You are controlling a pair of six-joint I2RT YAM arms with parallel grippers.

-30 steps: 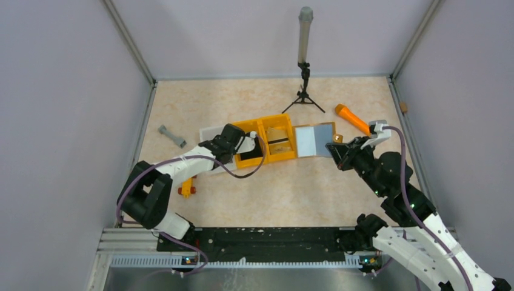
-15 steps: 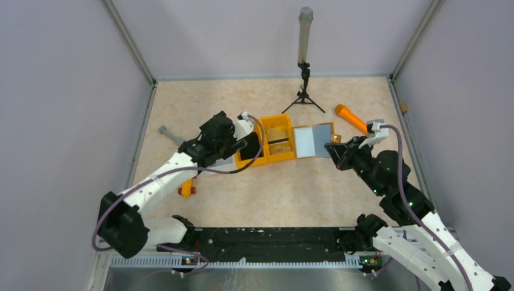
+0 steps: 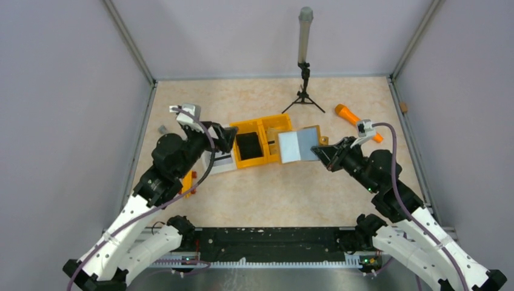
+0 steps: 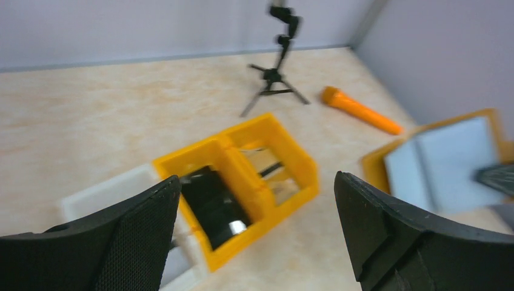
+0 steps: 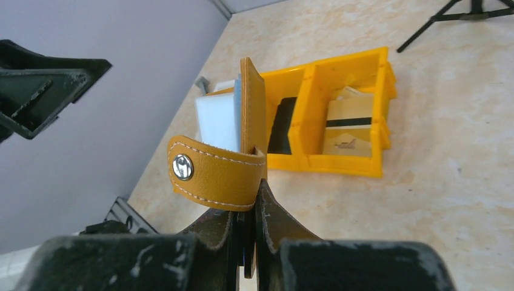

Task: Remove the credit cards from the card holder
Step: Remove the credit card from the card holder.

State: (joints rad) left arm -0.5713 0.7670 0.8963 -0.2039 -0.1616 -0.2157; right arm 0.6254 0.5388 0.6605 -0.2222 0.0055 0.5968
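The tan card holder point(image 5: 252, 115) hangs open, edge-on in the right wrist view, with its snap strap point(image 5: 212, 173) curled to the left. My right gripper point(image 5: 254, 203) is shut on its lower edge. From above, the card holder point(image 3: 299, 145) shows a pale grey inner face beside the orange bins point(image 3: 262, 143). A dark credit card point(image 4: 212, 203) lies in the left compartment. A pale card with a dark stripe point(image 5: 348, 128) lies in the right one. My left gripper point(image 4: 256, 179) is open and empty, raised left of the bins.
A white tray point(image 3: 221, 162) touches the bins on the left. An orange stick point(image 3: 353, 115) and a small tripod with a grey pole point(image 3: 303, 91) stand behind. A grey dumbbell-shaped piece point(image 3: 162, 128) and an orange-red piece point(image 3: 188, 182) lie near the left arm.
My left gripper opened, rose out of the left bin compartment and turned to point sideways, leaving a dark card there. My right gripper carried the card holder slightly left.
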